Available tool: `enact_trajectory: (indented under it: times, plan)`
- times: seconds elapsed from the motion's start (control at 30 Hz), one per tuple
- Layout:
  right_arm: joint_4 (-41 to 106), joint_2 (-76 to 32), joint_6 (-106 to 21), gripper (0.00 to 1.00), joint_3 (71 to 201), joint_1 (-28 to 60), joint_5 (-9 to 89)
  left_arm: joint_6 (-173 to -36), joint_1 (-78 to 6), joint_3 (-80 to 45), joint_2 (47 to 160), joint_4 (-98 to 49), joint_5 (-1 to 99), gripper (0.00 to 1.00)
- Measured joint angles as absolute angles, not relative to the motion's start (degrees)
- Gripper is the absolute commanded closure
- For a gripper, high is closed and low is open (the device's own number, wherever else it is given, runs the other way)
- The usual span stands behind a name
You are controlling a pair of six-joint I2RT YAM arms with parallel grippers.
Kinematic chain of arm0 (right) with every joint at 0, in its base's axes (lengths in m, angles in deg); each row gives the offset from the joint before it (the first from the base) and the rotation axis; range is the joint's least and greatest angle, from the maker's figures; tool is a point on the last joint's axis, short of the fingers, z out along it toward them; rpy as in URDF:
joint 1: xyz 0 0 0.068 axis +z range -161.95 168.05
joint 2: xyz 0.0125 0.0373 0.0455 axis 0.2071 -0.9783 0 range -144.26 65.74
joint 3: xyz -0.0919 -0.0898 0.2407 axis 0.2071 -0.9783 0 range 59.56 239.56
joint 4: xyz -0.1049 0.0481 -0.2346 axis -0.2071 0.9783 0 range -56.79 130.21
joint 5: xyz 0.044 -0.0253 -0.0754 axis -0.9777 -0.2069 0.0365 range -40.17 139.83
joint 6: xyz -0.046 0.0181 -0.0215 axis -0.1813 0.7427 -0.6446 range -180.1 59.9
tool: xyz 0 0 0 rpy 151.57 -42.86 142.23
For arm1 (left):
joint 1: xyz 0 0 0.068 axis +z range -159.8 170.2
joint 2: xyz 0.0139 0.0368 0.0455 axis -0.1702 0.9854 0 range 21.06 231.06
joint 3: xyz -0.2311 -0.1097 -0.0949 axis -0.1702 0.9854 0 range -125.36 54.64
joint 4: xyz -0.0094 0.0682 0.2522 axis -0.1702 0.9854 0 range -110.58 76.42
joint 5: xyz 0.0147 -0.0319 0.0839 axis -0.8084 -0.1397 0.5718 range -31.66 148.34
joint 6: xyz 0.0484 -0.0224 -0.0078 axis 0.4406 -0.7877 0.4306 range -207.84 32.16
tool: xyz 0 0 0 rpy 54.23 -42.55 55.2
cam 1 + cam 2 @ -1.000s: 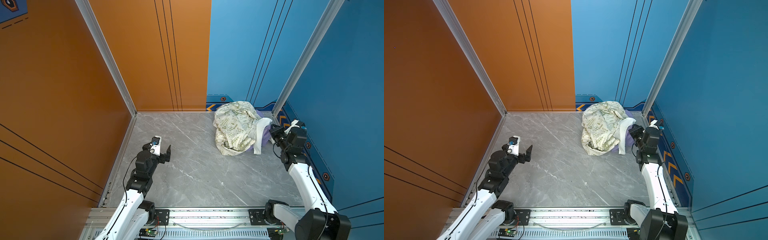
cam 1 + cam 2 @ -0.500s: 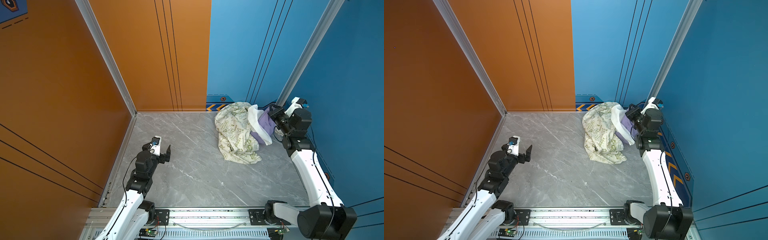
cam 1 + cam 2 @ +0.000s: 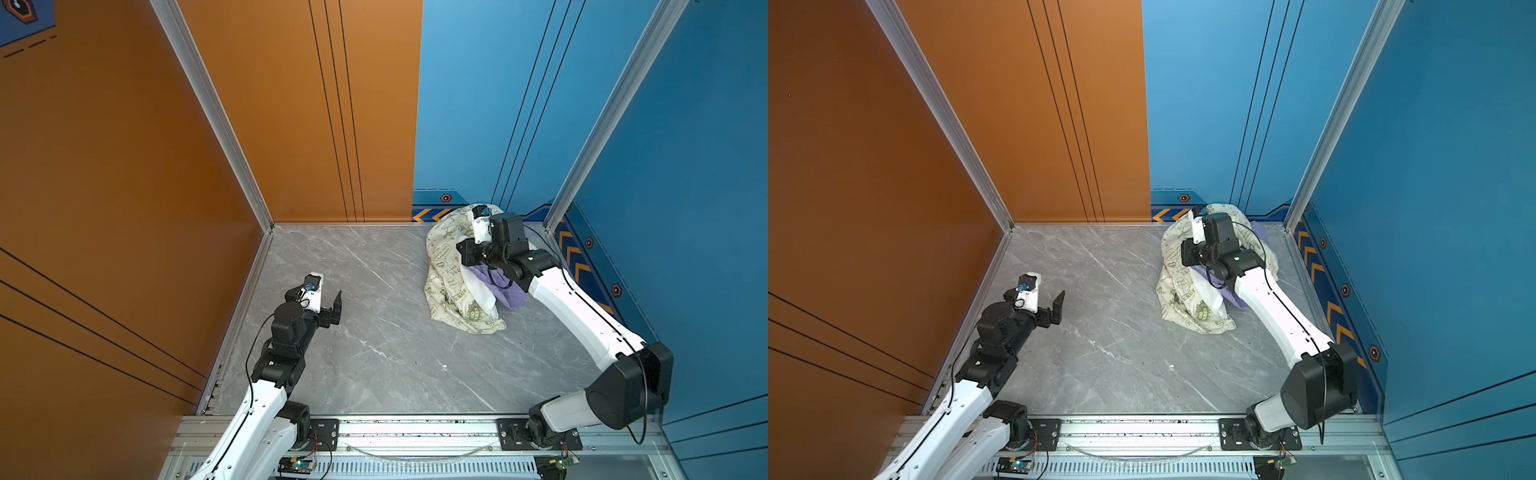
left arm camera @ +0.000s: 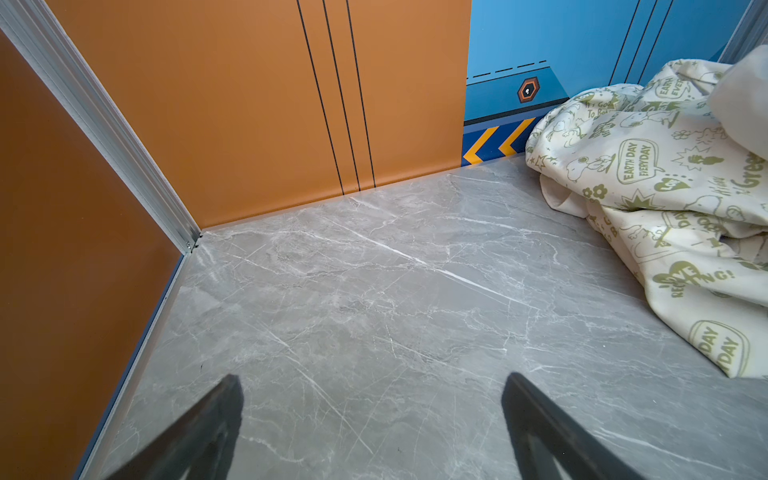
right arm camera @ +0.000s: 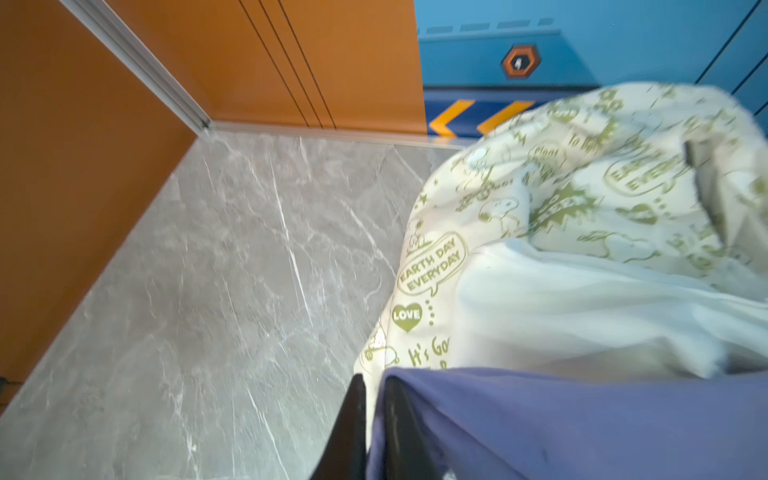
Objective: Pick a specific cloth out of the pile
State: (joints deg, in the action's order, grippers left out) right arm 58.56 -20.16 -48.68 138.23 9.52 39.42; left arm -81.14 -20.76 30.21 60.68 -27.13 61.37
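The right pincer (image 5: 374, 386) has its fingers (image 5: 399, 424) nearly together, with only a narrow slit between them. The lavender cloth (image 5: 582, 424) lies against one finger and seems to run into the slit, but the wrist view is blurred and I cannot tell whether it is gripped. In both top views this cloth (image 3: 507, 297) (image 3: 1235, 299) sits at the right edge of the pile (image 3: 446, 286), under the right arm's wrist. A white cloth (image 5: 582, 316) lies just beside it, and past that is the cream printed cloth (image 5: 540, 199). The pile rests in the far right corner of the grey surface (image 3: 374, 353), against the blue back wall (image 3: 478, 124). The left pincer (image 4: 374, 424) hangs wide apart over bare marble, empty and well away from the pile.
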Motion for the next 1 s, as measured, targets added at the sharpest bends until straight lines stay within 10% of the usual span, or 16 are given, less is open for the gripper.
enact_trajectory:
  times: [0.5,1.0]
  plan:
    - [65.8,-10.2,-52.4,0.17,131.6,6.1,42.6,-80.1,-21.5,30.2,60.7,-26.7,62.0,0.02]
    - [50.9,-0.1,-30.3,0.23,107.1,-16.6,36.9,-79.7,-22.9,30.3,59.0,-26.5,62.3,0.02]
